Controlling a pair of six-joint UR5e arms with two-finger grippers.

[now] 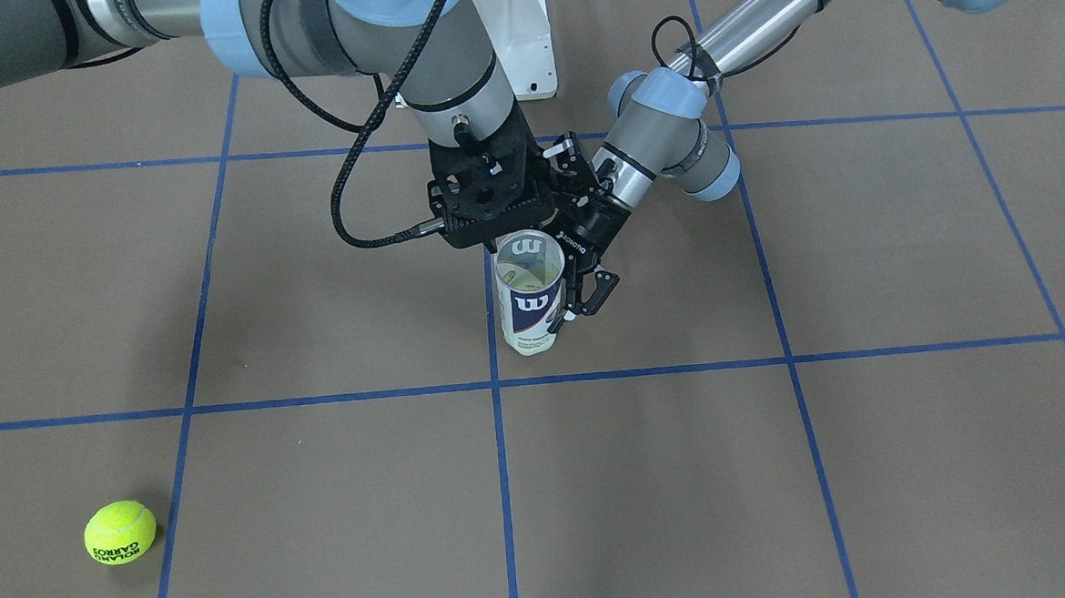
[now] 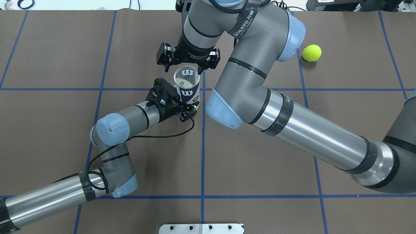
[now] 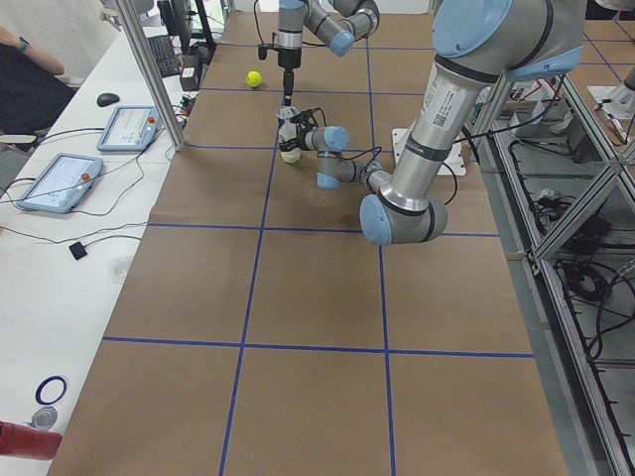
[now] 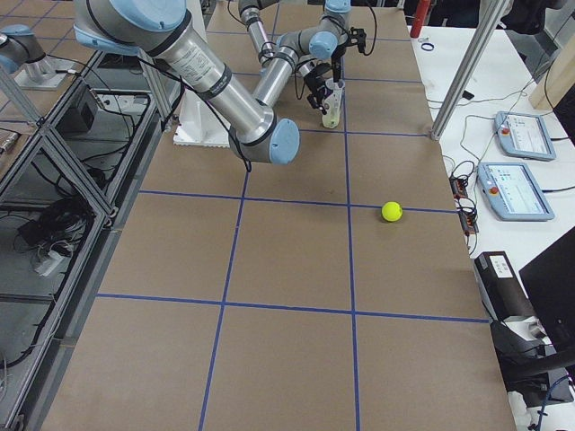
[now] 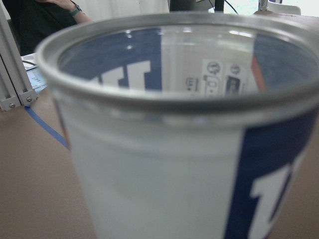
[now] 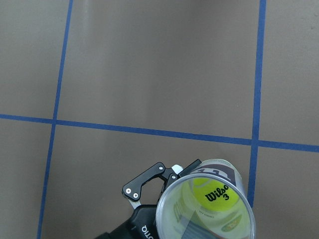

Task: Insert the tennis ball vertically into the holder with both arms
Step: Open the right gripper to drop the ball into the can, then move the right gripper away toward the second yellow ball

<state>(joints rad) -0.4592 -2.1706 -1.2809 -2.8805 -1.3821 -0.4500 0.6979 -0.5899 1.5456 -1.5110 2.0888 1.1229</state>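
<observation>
The holder (image 2: 187,85), a clear Wilson can with a navy label, stands upright at the table's middle. It fills the left wrist view (image 5: 164,149). A yellow tennis ball (image 6: 212,194) lies inside it at the bottom. My left gripper (image 2: 189,104) reaches in from the side, low on the can, and is opening around the holder. One finger (image 1: 594,293) shows beside the can wall. My right gripper (image 2: 188,60) hangs straight above the can's mouth. Its fingers are wide open.
A second tennis ball (image 2: 312,53), marked Roland Garros, lies loose at the far right of the table (image 1: 120,532). The white pedestal base (image 1: 519,35) is at the robot's side of the table. Operators' tablets (image 3: 60,178) lie on a side bench.
</observation>
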